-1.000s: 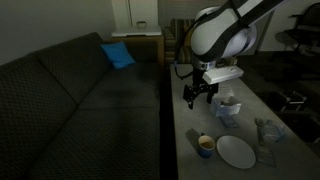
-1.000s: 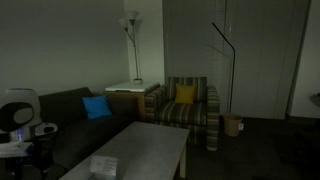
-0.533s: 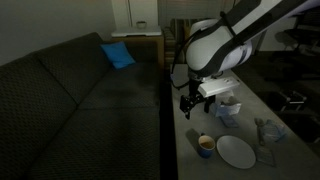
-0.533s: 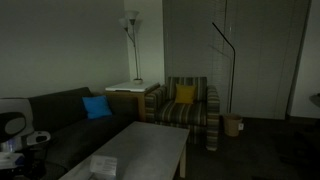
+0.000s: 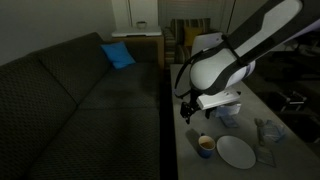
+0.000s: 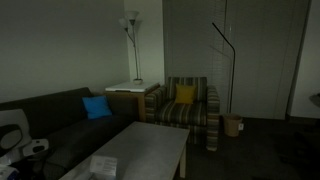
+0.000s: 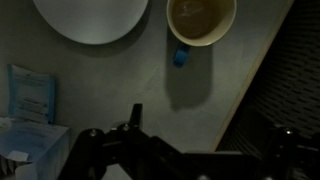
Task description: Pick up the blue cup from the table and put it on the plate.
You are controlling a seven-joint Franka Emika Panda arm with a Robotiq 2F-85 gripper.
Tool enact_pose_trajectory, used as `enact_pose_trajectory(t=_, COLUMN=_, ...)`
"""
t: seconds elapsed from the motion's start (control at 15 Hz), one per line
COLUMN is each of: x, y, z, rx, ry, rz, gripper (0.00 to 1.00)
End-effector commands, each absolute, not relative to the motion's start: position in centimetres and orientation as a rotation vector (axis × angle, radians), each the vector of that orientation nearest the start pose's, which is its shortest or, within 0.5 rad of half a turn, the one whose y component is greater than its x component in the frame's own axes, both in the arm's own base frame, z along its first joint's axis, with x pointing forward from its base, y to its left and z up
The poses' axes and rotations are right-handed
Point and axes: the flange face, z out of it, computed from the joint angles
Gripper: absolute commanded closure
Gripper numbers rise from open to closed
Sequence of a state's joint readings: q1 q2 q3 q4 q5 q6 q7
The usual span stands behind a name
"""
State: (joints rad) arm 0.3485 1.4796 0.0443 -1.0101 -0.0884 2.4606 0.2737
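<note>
Dim room, low light. In an exterior view the blue cup (image 5: 205, 146) stands upright on the grey table (image 5: 190, 160), bottom centre of the frame, just left of the white plate (image 5: 236, 152) and not on it; whether cup and plate touch cannot be resolved. Wrist view: cup at top right, open mouth toward the camera, pale brownish inside, small blue handle (image 7: 180, 58) pointing down the frame; plate at top left, a clear strip of table between them. Gripper (image 5: 188, 108) hangs over the table above and a little left of the cup in the frame, apart from it, nothing seen in it. Jaws: spread fully open. Other items: a bluish packet (image 7: 30, 92) at the left edge of the wrist view, a white box (image 7: 25, 142) below it, and a clear glass (image 5: 268, 130) right of the plate. Dark couch (image 5: 80, 110) fills the left half, with a blue pillow (image 5: 117, 55) at its upper end. In an exterior view a striped armchair (image 6: 190, 110) with a yellow cushion (image 6: 185, 95) sits centre frame.
</note>
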Motion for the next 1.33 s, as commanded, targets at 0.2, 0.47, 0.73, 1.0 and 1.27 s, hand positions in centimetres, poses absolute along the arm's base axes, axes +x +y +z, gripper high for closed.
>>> enact_pose_trajectory(t=0.2, x=65.6, y=26.1, z=-8.4, rx=-3.152, ry=-0.108, rz=0.028, gripper=0.0)
enact_pose_trajectory(t=0.47, x=65.0, y=26.1, z=-9.1, rx=-3.157, ry=0.017, rz=0.025, gripper=0.0)
enact_pose_trajectory(t=0.73, x=64.1, y=25.1, z=-10.4, rx=-3.148, ry=0.198, rz=0.049, gripper=0.0)
enact_pose_trajectory(t=1.0, x=63.3, y=24.3, z=-11.4, rx=-3.147, ry=0.303, rz=0.079, gripper=0.0)
enact_pose_trajectory(t=1.27, x=62.4, y=24.3, z=-12.1, rx=-3.099, ry=0.211, rz=0.127, gripper=0.0)
